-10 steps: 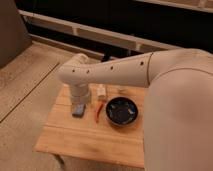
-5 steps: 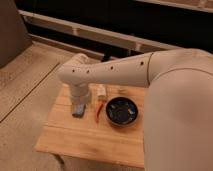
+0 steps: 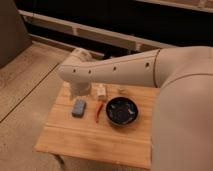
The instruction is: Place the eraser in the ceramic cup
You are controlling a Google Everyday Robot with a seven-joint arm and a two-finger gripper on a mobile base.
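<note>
My arm [image 3: 125, 70] stretches across the view above the wooden table [image 3: 90, 140]. It bends down at the back left of the table, and the gripper [image 3: 81, 92] is there, mostly hidden under the arm, just behind the blue-grey block [image 3: 79, 108]. The black eraser does not show in this view. The ceramic cup is not clearly seen; only a small round shape [image 3: 121, 91] peeks out under the arm, behind the dark bowl.
A wide dark bowl [image 3: 121, 111] sits at the table's middle right. A thin red pen [image 3: 99, 112] lies between the block and the bowl. A small white bottle [image 3: 101, 91] stands at the back. My body [image 3: 185, 125] fills the right side.
</note>
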